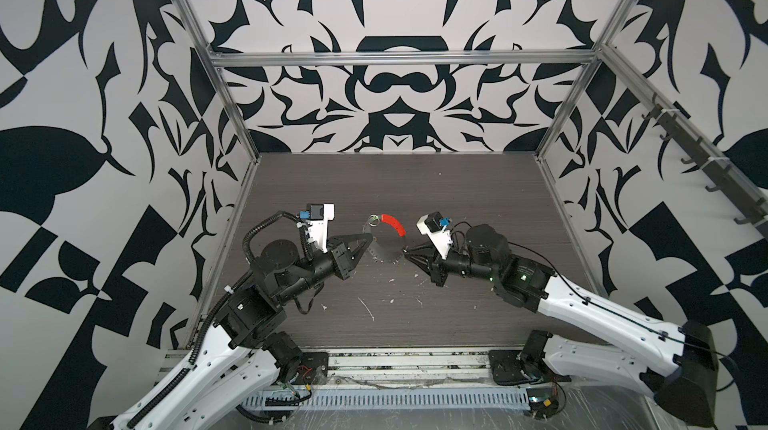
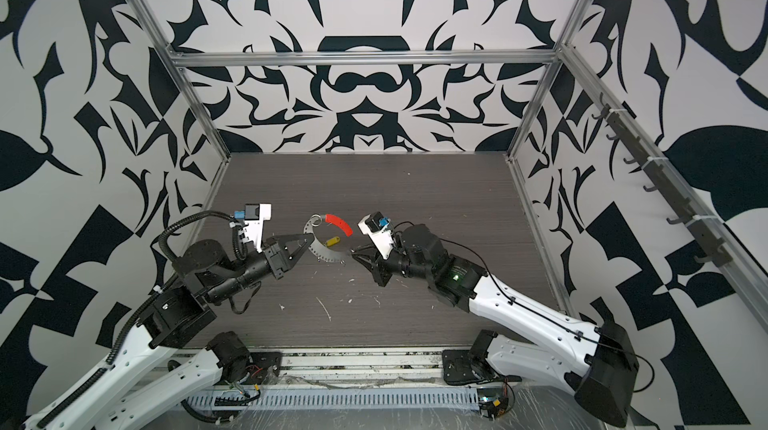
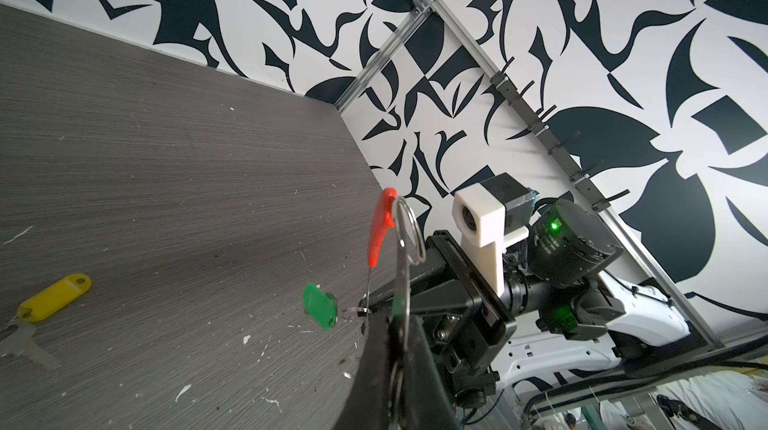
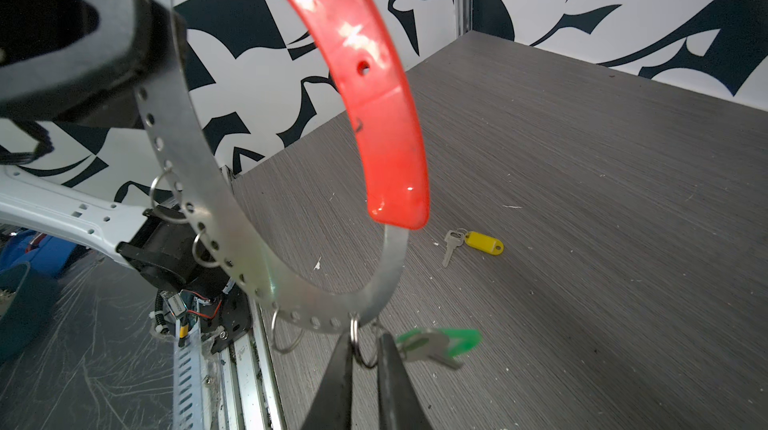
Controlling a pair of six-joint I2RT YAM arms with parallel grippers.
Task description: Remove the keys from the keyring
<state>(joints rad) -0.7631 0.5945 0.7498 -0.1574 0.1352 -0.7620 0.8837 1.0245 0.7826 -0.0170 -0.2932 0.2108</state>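
Clamping keyring (image 1: 388,251): left hand (image 1: 368,238), fully closed

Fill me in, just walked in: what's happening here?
The left gripper holds the keyring up off the table. The right gripper has its jaws either side of the split ring of the green key tag, still on the keyring; a firm grip isn't clear. The yellow key tag lies loose on the table.
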